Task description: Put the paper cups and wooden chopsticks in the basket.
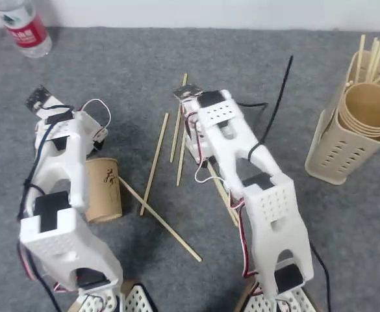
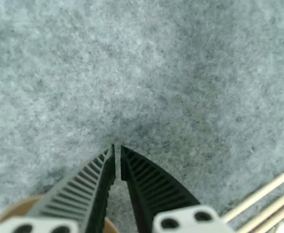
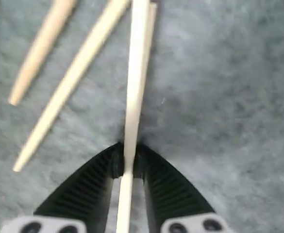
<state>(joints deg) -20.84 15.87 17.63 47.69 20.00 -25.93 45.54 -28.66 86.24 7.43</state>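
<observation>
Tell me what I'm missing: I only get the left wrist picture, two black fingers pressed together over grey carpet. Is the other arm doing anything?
Observer: Yes. The right gripper is shut on a wooden chopstick.
Operator: Where is that supposed to go?
Observer: Into the basket at the right edge of the high view. It already holds stacked paper cups and several chopsticks.
Operator: Is any cup left out?
Observer: One paper cup lies on its side beside the left arm. That arm's left gripper is shut on nothing.
</observation>
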